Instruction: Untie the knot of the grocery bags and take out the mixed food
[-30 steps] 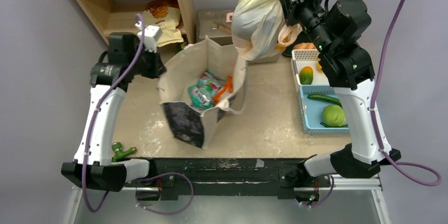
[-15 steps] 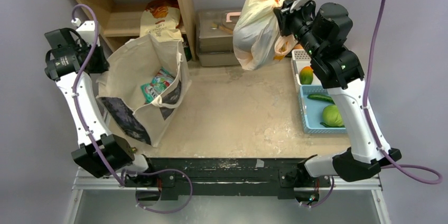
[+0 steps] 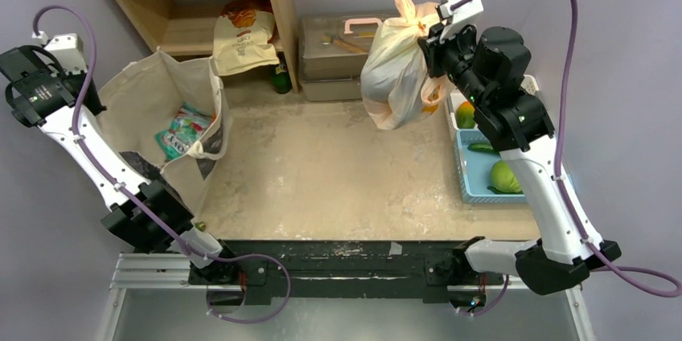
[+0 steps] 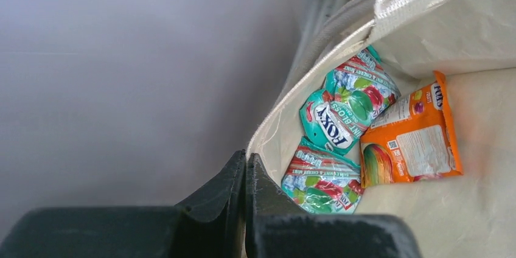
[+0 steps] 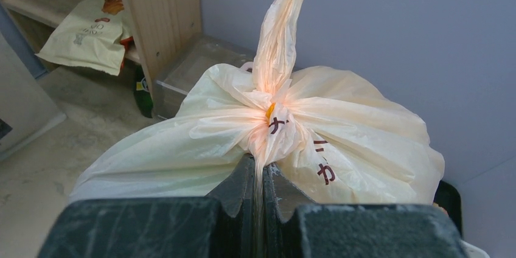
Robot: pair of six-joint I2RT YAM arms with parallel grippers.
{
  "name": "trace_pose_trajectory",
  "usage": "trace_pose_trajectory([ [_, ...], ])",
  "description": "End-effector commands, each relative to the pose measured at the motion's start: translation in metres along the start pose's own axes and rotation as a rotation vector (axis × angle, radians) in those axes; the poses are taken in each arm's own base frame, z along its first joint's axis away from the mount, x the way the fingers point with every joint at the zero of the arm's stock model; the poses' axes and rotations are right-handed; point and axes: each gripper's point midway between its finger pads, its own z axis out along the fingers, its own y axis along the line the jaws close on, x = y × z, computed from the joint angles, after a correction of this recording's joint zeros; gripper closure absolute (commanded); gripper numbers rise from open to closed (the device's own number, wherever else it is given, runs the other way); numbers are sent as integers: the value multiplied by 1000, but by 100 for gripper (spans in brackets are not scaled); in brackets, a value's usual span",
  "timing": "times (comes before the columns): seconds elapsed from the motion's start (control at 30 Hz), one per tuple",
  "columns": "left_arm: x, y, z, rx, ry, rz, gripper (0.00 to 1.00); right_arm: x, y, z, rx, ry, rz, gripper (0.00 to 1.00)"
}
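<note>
Left gripper [image 4: 245,159] has dragged the canvas tote [image 3: 145,104] to the upper left, jaws clenched on its rim. Right gripper [image 5: 260,170] pinches the grocery bag [image 3: 394,76] aloft, upper right, just under the knot [image 5: 272,118]. Untying not begun; next likely needs a second grip on the handle loop [image 5: 286,20].

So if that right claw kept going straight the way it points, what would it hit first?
The grocery bag itself. The right gripper is shut on plastic just under the knot, so the bag's bulging body lies directly ahead. What lies beyond it is hidden.
</note>
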Motion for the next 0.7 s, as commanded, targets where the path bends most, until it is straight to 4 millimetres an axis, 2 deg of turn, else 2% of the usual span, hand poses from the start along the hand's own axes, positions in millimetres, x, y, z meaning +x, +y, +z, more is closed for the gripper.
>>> trace_pose_trajectory([
  [0.0,-41,49,-21,-181,-116,73,100,-35,-3,-12,-1,-147,-1,100],
  [0.13,-45,55,-24,-209,-124,94,100,-15,8,-9,-47,-103,11,100],
  [0.17,-46,56,-27,-218,-125,92,92,-10,12,-8,-64,-92,15,100],
  [0.27,-45,48,-34,-178,-96,83,37,8,21,-8,-106,-51,18,100],
  [0.3,-46,44,-39,-167,-95,77,25,17,24,-8,-118,-32,20,100],
  [0.4,-55,17,-60,-68,-153,101,5,42,35,-9,-168,23,23,100],
  [0.43,-62,6,-71,-36,-196,115,1,49,38,-9,-180,38,25,100],
  [0.53,-82,-35,-102,65,-316,180,0,72,49,-10,-223,88,36,100],
  [0.67,-86,-108,-134,260,-377,330,0,100,73,-6,-330,152,74,100],
])
